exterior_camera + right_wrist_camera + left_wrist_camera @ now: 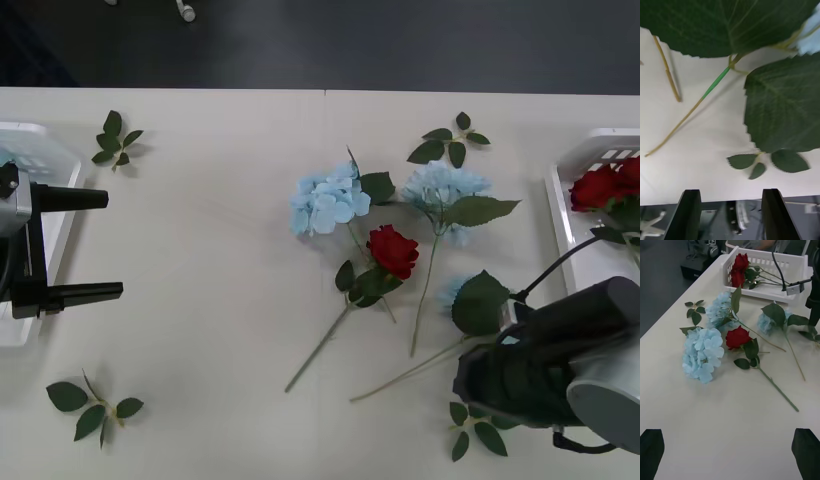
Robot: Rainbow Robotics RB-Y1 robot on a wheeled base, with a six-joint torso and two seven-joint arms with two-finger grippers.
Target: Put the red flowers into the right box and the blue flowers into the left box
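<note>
Front view, containers: the right box (568, 215) sits at the table's right edge and holds red flowers (600, 186); the left box (52, 150) sits at the left edge, and its contents are hidden behind the left gripper (90, 245).
Front view, table middle: one red rose (392, 250) lies between two blue flowers (330, 198), and a third blue head (455, 290) lies just beside the right arm.
Front view, claws: the left gripper stands wide over the left box; the right gripper's fingers are hidden under its wrist, so I cannot tell here.
Front view, open room: bare table (210, 300) lies between the left gripper and the flowers; loose leaf sprigs (92, 405) lie near the edges.
Right wrist view: the right gripper (730, 213) is partly open and holds nothing, near the table's front edge; large leaves (784, 108) and a stem (713, 88) lie beyond it.
Left wrist view: the left fingers (651, 452) stand far apart and hold nothing; the right box holds two red roses.
</note>
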